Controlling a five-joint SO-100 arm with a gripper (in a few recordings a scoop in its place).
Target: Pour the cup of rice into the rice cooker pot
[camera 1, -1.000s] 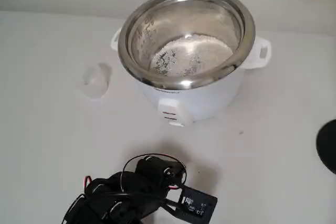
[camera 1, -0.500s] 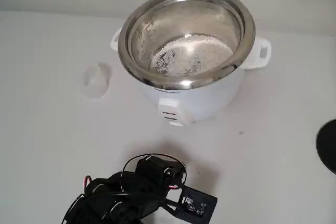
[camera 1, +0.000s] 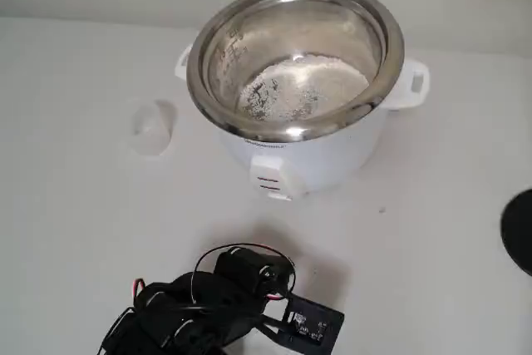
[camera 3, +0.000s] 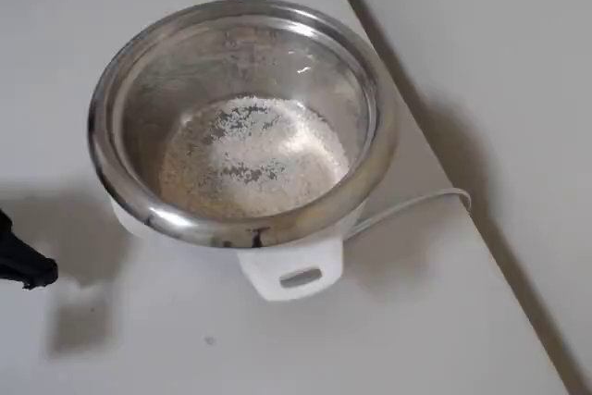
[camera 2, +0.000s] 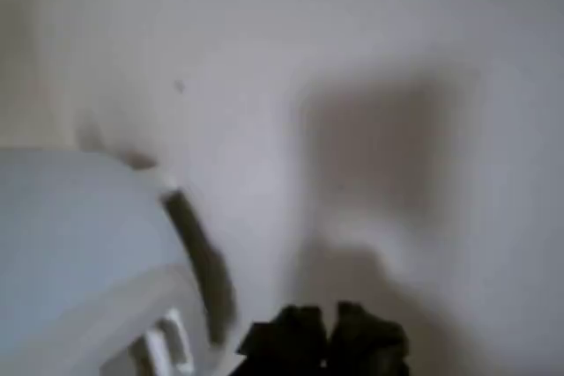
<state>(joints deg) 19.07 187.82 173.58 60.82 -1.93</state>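
Note:
The rice cooker pot (camera 1: 249,35), a shiny steel bowl in a white cooker body (camera 1: 324,160), stands at the back of the table with a layer of cream-white rice (camera 1: 303,89) on its bottom. From overhead the pot (camera 3: 231,48) and rice (camera 3: 250,154) show the same. The small translucent cup (camera 1: 153,128) stands upright on the table left of the cooker, apart from it. My black arm (camera 1: 208,305) is folded low at the front edge, far from both. My gripper (camera 2: 324,341) is a dark blur at the bottom of the wrist view, its jaws unclear.
A white power cord (camera 3: 416,205) runs off the cooker toward the table's right edge (camera 3: 444,164). A dark round object (camera 1: 519,230) sits at the right border of the fixed view. The cooker's side handles stick out to the left and right.

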